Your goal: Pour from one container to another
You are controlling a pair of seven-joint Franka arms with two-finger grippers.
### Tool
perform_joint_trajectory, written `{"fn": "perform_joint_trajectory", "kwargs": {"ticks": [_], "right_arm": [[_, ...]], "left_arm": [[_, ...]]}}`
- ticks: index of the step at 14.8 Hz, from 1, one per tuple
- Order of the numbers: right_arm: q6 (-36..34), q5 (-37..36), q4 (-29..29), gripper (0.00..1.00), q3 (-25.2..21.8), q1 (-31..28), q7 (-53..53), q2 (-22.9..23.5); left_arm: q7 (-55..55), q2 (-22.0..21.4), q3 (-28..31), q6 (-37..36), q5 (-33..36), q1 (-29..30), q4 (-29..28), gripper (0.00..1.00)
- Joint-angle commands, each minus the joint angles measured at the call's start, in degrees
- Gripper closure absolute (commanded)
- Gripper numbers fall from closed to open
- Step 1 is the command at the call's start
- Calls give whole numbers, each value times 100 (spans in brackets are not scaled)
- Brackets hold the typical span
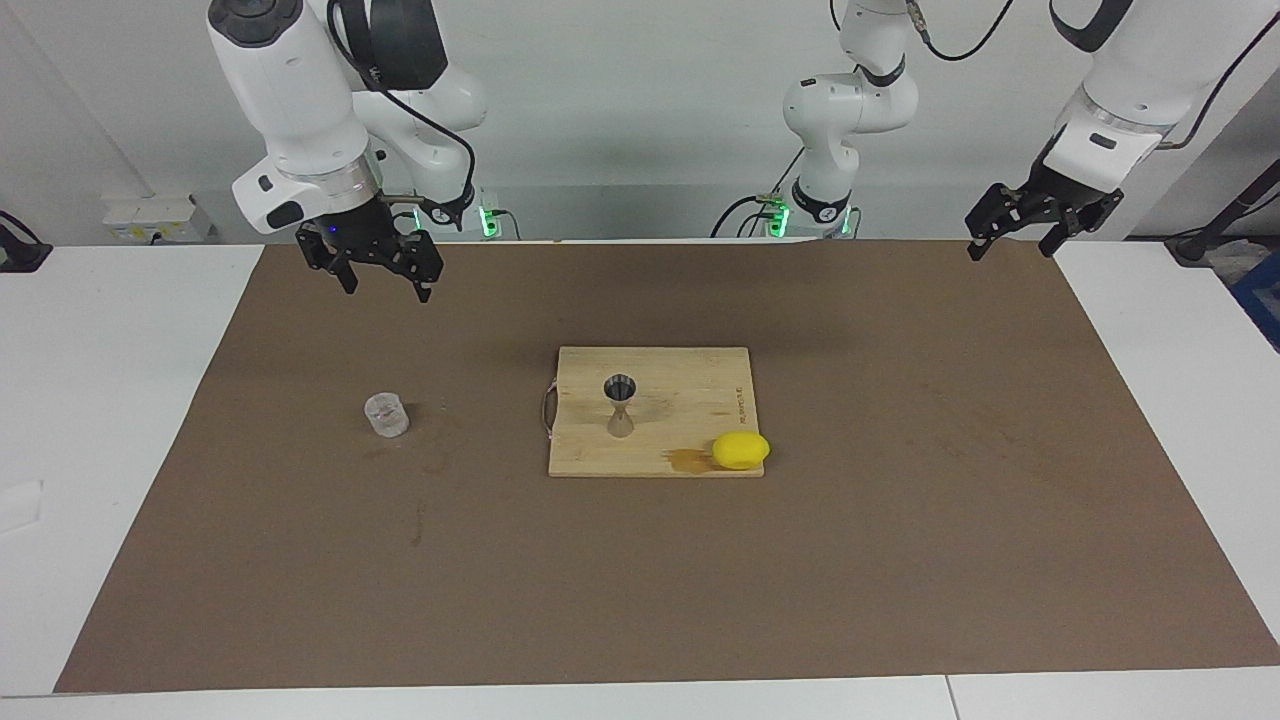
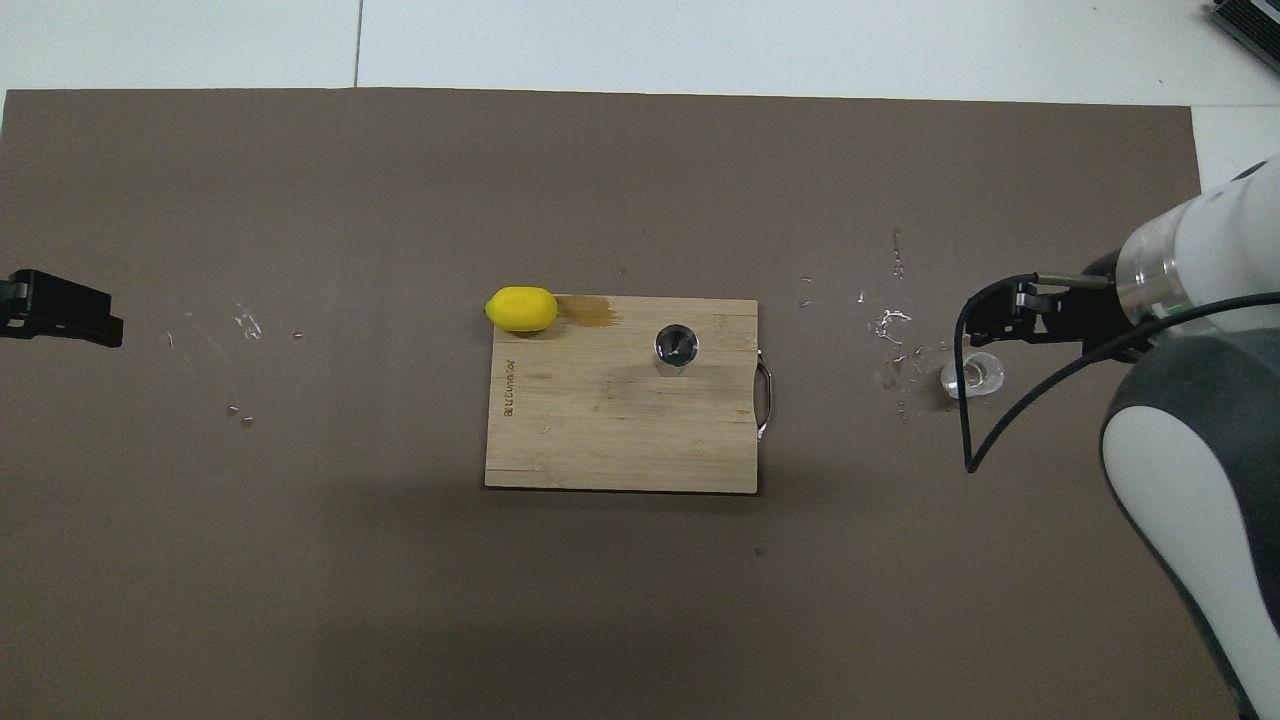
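Observation:
The clear glass tumbler (image 1: 386, 414) stands upright on the brown mat toward the right arm's end of the table; it also shows in the overhead view (image 2: 972, 375). The steel jigger (image 1: 620, 400) stands upright on the wooden cutting board (image 1: 690, 395), and shows from above in the overhead view (image 2: 677, 346). My right gripper (image 1: 385, 290) hangs open and empty high over the mat by the tumbler, not touching it; it shows in the overhead view (image 2: 978, 318) too. My left gripper (image 1: 1010, 250) waits open and empty over the mat's edge at its own end.
A yellow lemon (image 1: 741, 450) lies at the board's corner next to a wet stain (image 2: 590, 312). Small wet spots (image 2: 890, 325) mark the mat between the board (image 2: 600, 430) and the tumbler. The brown mat (image 1: 900, 560) covers most of the table.

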Motion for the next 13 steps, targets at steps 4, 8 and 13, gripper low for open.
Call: {"fn": "perform_joint_trajectory", "kwargs": {"ticks": [4,8,13], "right_arm": [[67,141,-198,0,28,-117,-349,-159],[137,141,-216,0,28,-214,-886,-159],[137,141,-224,0,28,-205,-842,-168]], "left_arm": [[4,-170,-1,-2,97,-9,-184,0],[4,-170,-1,-2,97,-9,-184,0],[4,-170,8,-2,97,-9,-184,0]]}}
